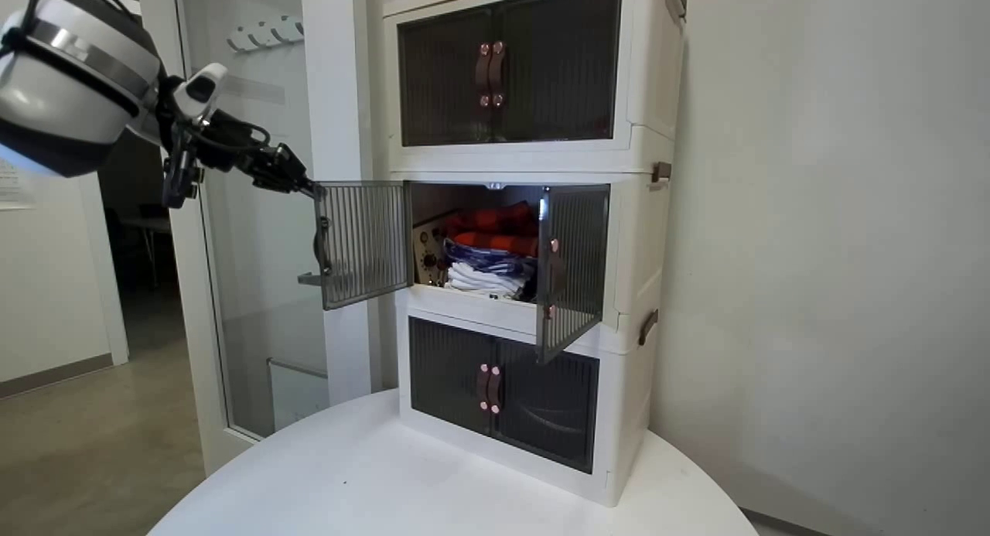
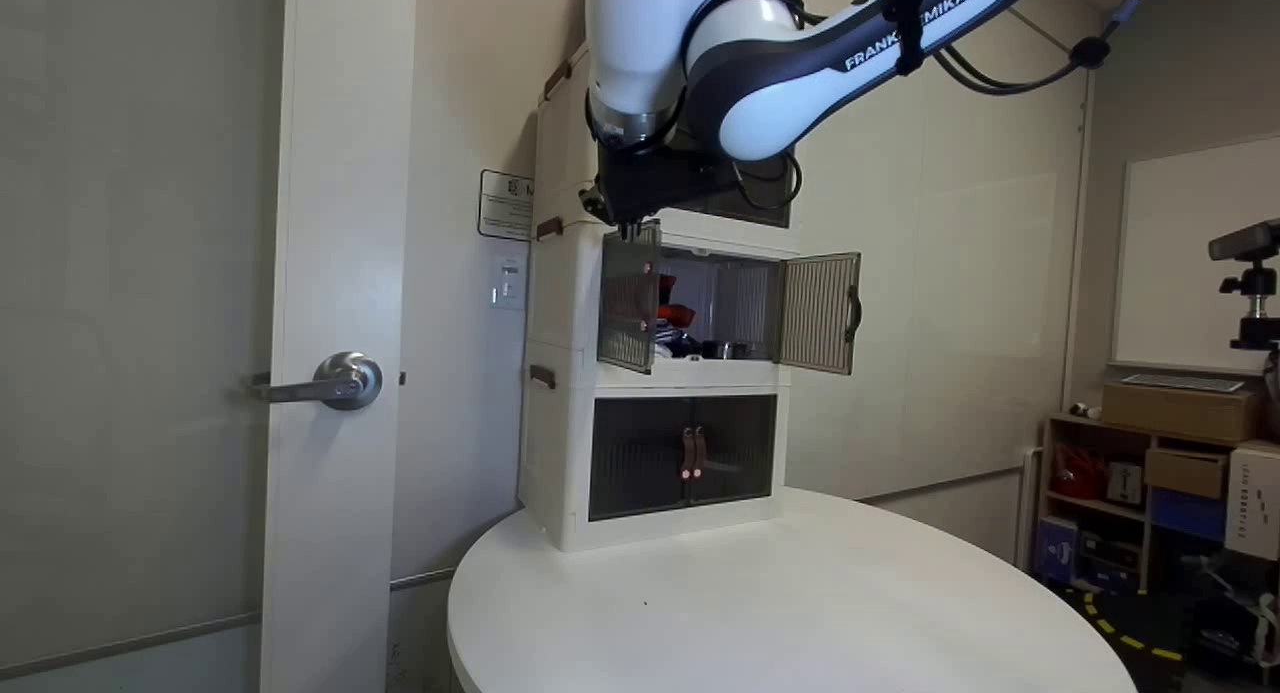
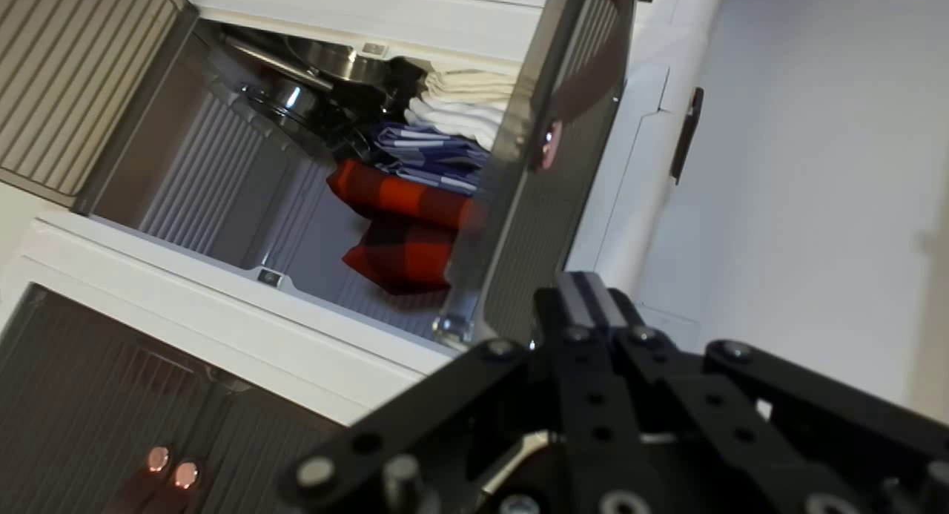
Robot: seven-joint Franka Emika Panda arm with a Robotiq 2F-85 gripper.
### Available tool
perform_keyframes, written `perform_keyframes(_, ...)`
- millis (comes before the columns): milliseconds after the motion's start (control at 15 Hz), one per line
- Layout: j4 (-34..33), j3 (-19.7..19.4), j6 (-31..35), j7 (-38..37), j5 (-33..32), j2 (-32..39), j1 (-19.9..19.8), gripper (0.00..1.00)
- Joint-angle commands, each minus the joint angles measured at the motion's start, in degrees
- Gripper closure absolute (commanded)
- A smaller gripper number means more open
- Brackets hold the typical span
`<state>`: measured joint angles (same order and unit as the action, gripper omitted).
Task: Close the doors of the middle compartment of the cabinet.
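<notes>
Robotics lab, in an office-style room

The lab shows in an exterior view: an arm [image 2: 800,88] with partly covered FRANKA EMIKA lettering reaches in across the top of the frame. Toward the right edge are a mounted camera [image 2: 1245,243], a white box [image 2: 1253,498] printed "ROBOTICS", a shelf [image 2: 1098,506] with cartons [image 2: 1180,413], and, lower right, yellow floor marks [image 2: 1132,641]. The office look comes from the whiteboard [image 2: 1195,263] at right, the wall sign [image 2: 506,205] left of centre and, in an exterior view, a glass door [image 1: 259,234] at left and hooks [image 1: 267,35] at upper left.
</notes>
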<state>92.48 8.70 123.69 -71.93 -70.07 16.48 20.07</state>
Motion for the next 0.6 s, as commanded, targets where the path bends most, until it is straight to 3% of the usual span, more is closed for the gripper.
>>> perform_keyframes(0, -1.2, 0.6, -4.7, -0.7, -1.7, 2.9, 0.6, 1.00)
perform_keyframes(533, -0.9, -0.3, -13.9, -8.8, -11.2, 8.3, 2.0, 1.00)
